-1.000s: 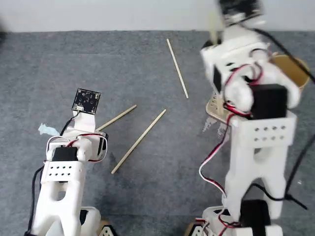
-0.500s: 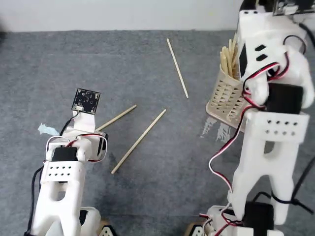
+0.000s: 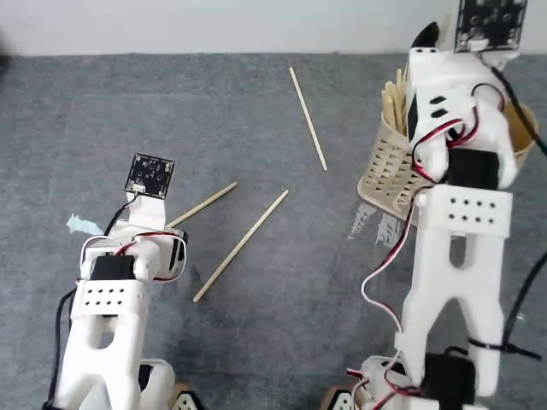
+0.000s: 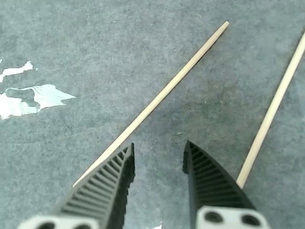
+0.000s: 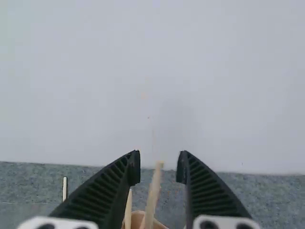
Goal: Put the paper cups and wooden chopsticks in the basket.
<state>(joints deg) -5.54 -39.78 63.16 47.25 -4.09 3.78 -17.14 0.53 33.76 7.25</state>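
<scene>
Three wooden chopsticks lie on the grey mat: one [image 3: 202, 205] just ahead of the left arm, a longer one [image 3: 242, 245] beside it, and a third [image 3: 308, 120] farther back. My left gripper [image 4: 159, 145] hovers open low over the mat, with the nearest chopstick [image 4: 171, 81] running under one finger. The woven basket [image 3: 385, 175] at the right holds several upright chopsticks [image 3: 395, 98]. My right gripper [image 5: 158, 153] is open, raised above the basket and facing the wall, with chopstick tips [image 5: 154, 191] below it. A brown paper cup [image 3: 519, 128] peeks out behind the right arm.
A white paper scrap [image 4: 33, 95] lies on the mat near the left gripper, and it also shows beside the left arm [image 3: 83, 225]. A white wall [image 5: 152, 71] bounds the far edge of the table. Open mat lies between the two arms.
The right arm has shifted sideways above the basket, uncovering the basket and the chopsticks standing in it. The left arm has not moved.
</scene>
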